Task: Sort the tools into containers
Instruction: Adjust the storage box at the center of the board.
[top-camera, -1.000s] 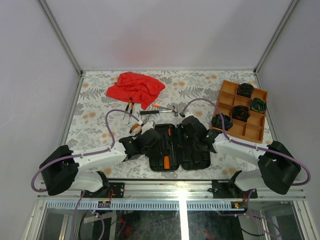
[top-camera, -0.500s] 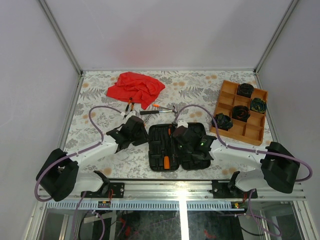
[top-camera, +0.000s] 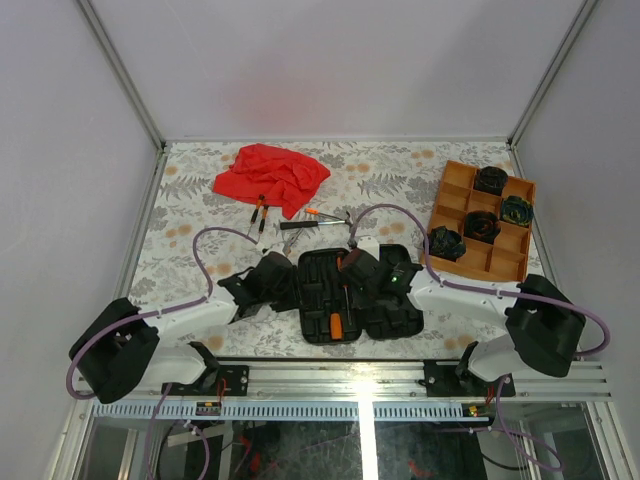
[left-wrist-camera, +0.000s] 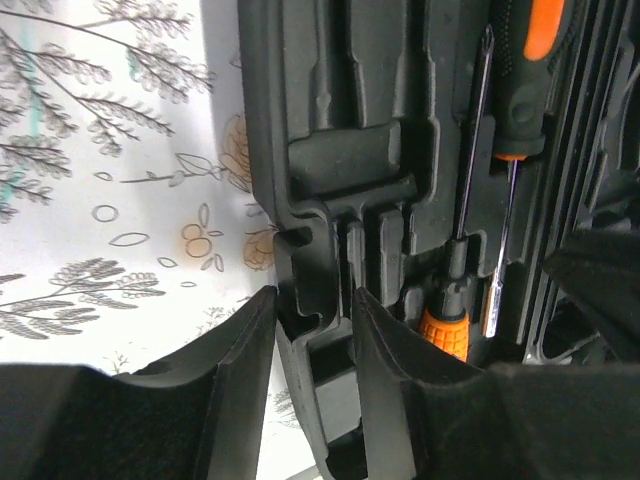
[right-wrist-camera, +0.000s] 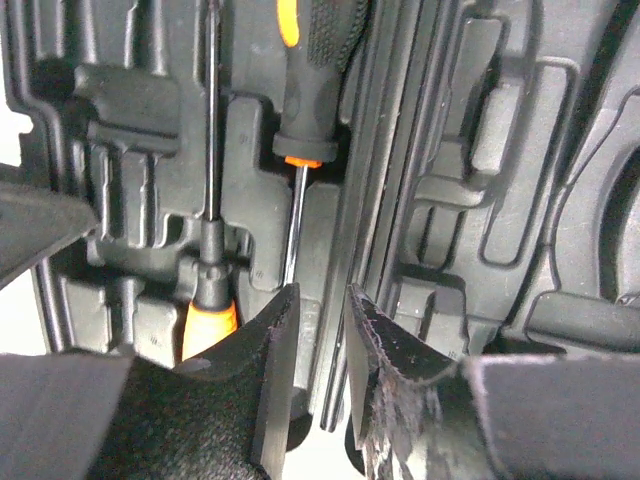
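Note:
The black tool case (top-camera: 390, 310) lies open at the table's near middle, with two orange-and-black screwdrivers (top-camera: 333, 325) in its left half. My left gripper (top-camera: 287, 283) is at the case's left rim (left-wrist-camera: 310, 250); its jaws (left-wrist-camera: 313, 295) stand open, one on each side of that rim with narrow gaps. My right gripper (top-camera: 352, 270) hangs over the case's middle ridge (right-wrist-camera: 365, 200), open (right-wrist-camera: 322, 290), beside a screwdriver shaft (right-wrist-camera: 292, 230). Pliers (top-camera: 260, 212), a hammer (top-camera: 315, 224) and an orange screwdriver (top-camera: 320, 212) lie behind the case.
The orange tray (top-camera: 500, 265) stands at the right with several dark coiled bundles (top-camera: 480, 226), one greenish (top-camera: 516, 210). A red cloth (top-camera: 272, 175) lies crumpled at the back left. Purple cables arch over both arms.
My left gripper swung out to the left, then came back to the case's left rim. My right gripper moved only a little, staying near the case's middle ridge.

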